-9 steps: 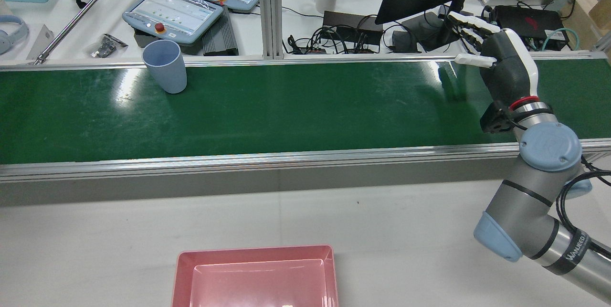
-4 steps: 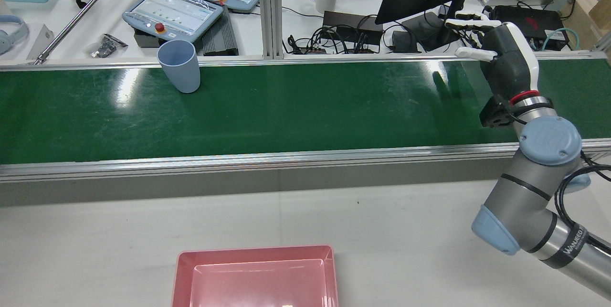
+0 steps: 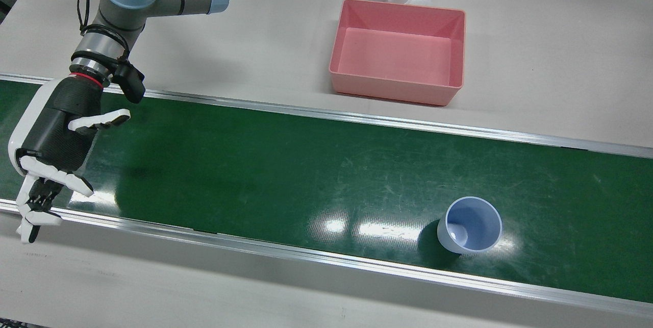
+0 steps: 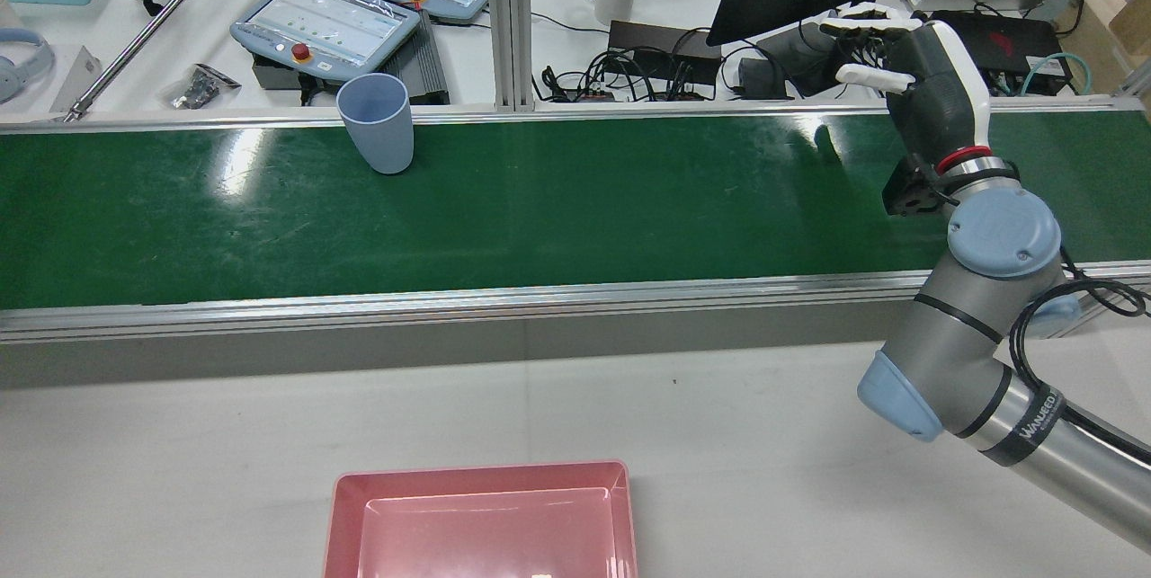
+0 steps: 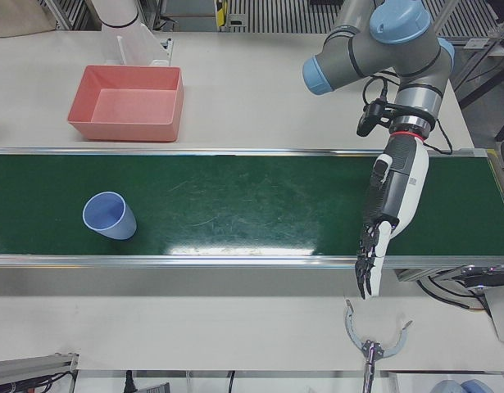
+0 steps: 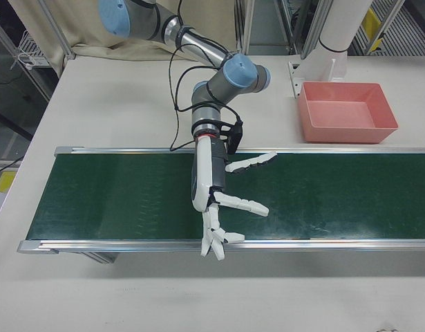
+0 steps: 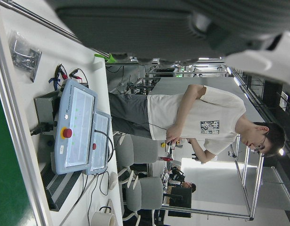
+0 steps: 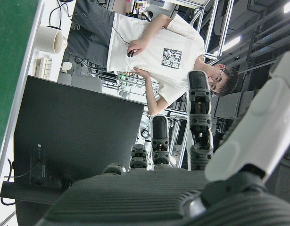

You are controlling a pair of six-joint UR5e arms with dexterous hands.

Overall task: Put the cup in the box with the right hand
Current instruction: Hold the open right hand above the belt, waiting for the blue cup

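The right robot hand (image 4: 908, 66) hangs over the far rail of the green conveyor belt (image 4: 575, 200), fingers spread wide and holding nothing. The pale blue plastic cup (image 4: 378, 122) stands upright on the belt, well off to its left. I'd reach in from the side, wrap around mid-cup so it doesn't tip, then carry it to the pink plastic box (image 4: 481, 520) on the table (image 4: 180, 470), back behind the robot hand.

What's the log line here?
phase: pre-grasp | right hand: open, apart from cup | left hand: open | cup: upright on belt | box: empty
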